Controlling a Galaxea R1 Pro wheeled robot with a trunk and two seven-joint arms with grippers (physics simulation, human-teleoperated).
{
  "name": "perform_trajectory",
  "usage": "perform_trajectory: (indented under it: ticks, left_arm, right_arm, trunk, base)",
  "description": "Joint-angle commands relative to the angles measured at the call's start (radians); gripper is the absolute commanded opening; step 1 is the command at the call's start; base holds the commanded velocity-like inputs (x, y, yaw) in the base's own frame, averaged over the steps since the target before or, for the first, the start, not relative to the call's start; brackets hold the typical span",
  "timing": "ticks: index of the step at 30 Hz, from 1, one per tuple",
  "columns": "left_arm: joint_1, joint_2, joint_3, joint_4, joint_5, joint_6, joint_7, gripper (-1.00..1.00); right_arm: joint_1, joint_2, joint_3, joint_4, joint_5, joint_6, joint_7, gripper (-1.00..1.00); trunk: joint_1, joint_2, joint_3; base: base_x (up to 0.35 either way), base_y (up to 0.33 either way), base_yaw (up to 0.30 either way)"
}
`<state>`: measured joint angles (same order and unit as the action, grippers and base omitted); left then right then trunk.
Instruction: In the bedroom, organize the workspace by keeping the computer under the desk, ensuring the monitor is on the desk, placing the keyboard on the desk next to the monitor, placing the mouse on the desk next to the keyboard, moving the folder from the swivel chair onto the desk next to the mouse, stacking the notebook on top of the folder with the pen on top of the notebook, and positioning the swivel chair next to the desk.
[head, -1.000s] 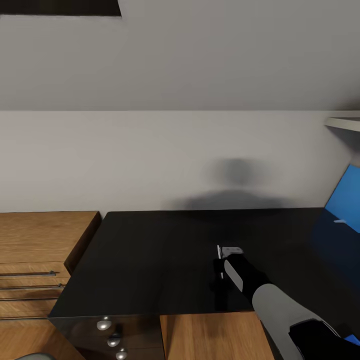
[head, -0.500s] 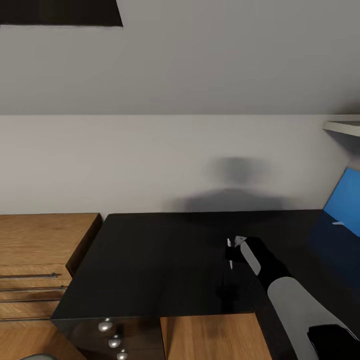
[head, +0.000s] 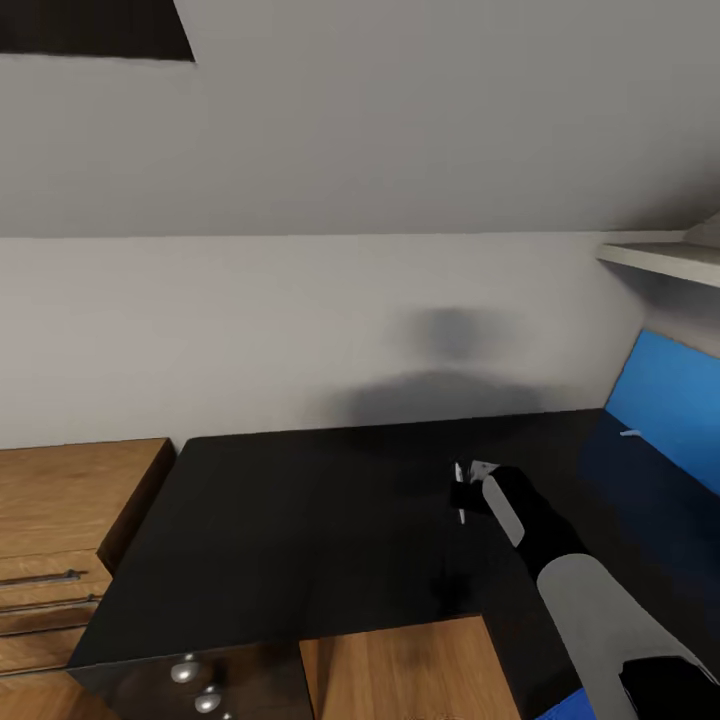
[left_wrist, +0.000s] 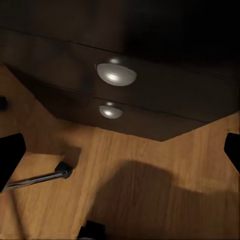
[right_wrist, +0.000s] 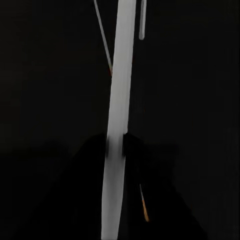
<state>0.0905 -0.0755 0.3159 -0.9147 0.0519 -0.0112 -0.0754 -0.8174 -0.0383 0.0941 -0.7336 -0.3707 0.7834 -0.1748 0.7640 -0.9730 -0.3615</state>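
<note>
The glossy black desk (head: 300, 530) spans the middle of the head view. My right gripper (head: 463, 497) hovers over its right half, shut on a thin pale strip (head: 459, 492). In the right wrist view that strip (right_wrist: 117, 100) runs edge-on between the dark fingers (right_wrist: 134, 150); I cannot tell whether it is the notebook or the pen. A bright blue flat panel (head: 665, 405) stands at the desk's right end, possibly the folder. My left gripper (left_wrist: 120, 152) is open, low in front of the desk's black drawers (left_wrist: 165, 95) with silver knobs (left_wrist: 116, 74).
A low light-wood cabinet (head: 60, 500) adjoins the desk on the left. A pale shelf (head: 660, 262) juts out at the upper right. The chrome leg and castor (left_wrist: 45, 176) of the swivel chair lie on the wooden floor (left_wrist: 150, 190) by the drawers.
The head camera has turned right, shifting the scene left. My right gripper, still holding the strip, has reached a little farther over the desk toward the wall.
</note>
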Motion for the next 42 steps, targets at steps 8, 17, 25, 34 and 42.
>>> perform_trajectory:
  ticks: [8, 17, 25, 34, 42]
  left_arm:
    - [0.000, 0.000, 0.004, 0.022, 0.005, -0.001, -0.008, 1.00]
    - [0.000, 0.000, 0.004, 0.023, 0.006, -0.001, -0.008, 1.00]
    - [0.000, -0.001, 0.005, 0.023, 0.006, -0.007, -0.009, 1.00]
    - [0.000, -0.001, 0.005, 0.023, 0.005, -0.052, -0.009, 1.00]
    - [0.000, -0.001, 0.005, 0.023, 0.005, -0.055, -0.009, 1.00]
  right_arm:
    - [0.075, -0.002, 0.006, -0.166, -0.010, 0.060, -0.009, -1.00]
    - [0.115, -0.002, 0.005, -0.225, -0.010, 0.081, -0.009, -1.00]
    - [0.116, -0.015, 0.005, -0.225, -0.010, 0.077, -0.009, -1.00]
    - [0.118, -0.030, 0.004, -0.225, -0.011, 0.070, -0.009, -1.00]
    - [0.123, -0.032, 0.004, -0.224, -0.011, 0.011, -0.011, -1.00]
  trunk:
    - [0.000, -0.001, -0.003]
    - [0.000, -0.001, -0.005]
    - [0.000, -0.001, -0.005]
    - [0.000, -0.001, -0.005]
    - [0.000, -0.001, -0.003]
  base:
    - [0.000, 0.000, -0.255]
    - [-0.199, 0.000, -0.105]
    - [-0.264, 0.000, -0.002]
    - [-0.084, 0.000, -0.001]
    - [-0.149, 0.000, -0.045]
